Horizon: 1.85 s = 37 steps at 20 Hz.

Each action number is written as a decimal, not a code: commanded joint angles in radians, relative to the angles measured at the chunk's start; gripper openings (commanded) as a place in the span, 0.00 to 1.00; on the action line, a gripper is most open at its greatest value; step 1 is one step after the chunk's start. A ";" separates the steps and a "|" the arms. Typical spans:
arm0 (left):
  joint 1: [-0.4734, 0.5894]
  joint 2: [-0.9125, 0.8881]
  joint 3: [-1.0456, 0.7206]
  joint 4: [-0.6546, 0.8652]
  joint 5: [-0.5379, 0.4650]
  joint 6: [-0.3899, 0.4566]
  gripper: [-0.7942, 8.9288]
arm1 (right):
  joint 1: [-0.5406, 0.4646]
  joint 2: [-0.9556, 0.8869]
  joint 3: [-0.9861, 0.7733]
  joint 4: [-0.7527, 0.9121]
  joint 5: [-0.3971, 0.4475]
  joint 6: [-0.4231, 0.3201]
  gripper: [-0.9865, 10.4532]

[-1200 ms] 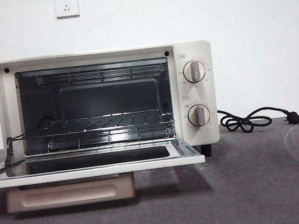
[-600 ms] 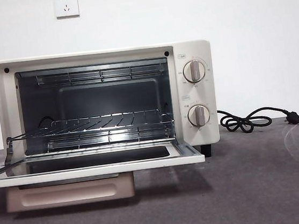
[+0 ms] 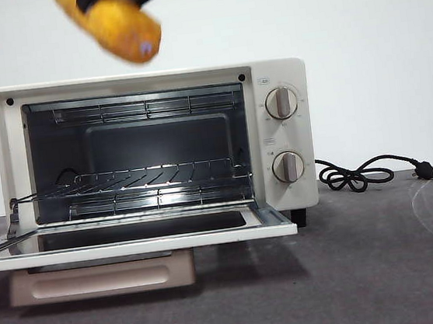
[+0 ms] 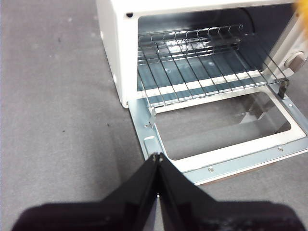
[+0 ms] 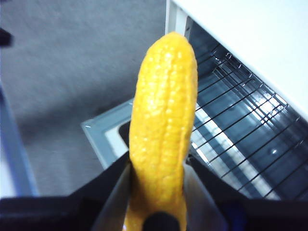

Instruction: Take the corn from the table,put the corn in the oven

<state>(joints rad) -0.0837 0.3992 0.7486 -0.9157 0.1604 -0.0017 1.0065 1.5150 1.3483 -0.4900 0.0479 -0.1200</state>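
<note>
your right claw [image 5: 156, 192] is clamped on the corn [image 5: 163, 120], its jaws pressing the lower part of the cob from both sides, with the tapered end pointing away from the wrist. in the front view the corn [image 3: 114, 21] hangs in the air above the top of the oven [image 3: 288, 142], near its left half, and it looks blurred there. your left claw [image 4: 158, 161] has its jaws together and holds nothing; it waits over the table [image 4: 57, 96] just beside the open door [image 4: 226, 156].

what could go wrong, as i judge it: the corn is glossy and round, and the hold is only on one end, so it may swing or slip out if you move fast. the cob is now higher than the oven's roof, so you must lower it in front of the opening first; if you go forward too early, the tip will hit the top edge of the oven. the opening is low, so a steep cob can catch on the rack [image 3: 156, 177]. if you release too near the front, the corn may roll onto the door and then off to the table.

for writing: no brand name can be read on the oven in these views. there are small marks around the two knobs [image 3: 281, 103], but they are too small to read.
</note>
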 commanded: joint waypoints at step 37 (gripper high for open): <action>0.006 0.052 -0.007 0.077 -0.005 -0.046 0.08 | -0.045 0.397 0.001 0.413 0.478 -0.508 0.44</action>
<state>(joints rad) -0.0811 0.4515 0.7486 -0.8501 0.1589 -0.0528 0.9558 1.9080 1.3483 -0.0818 0.5243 -0.6521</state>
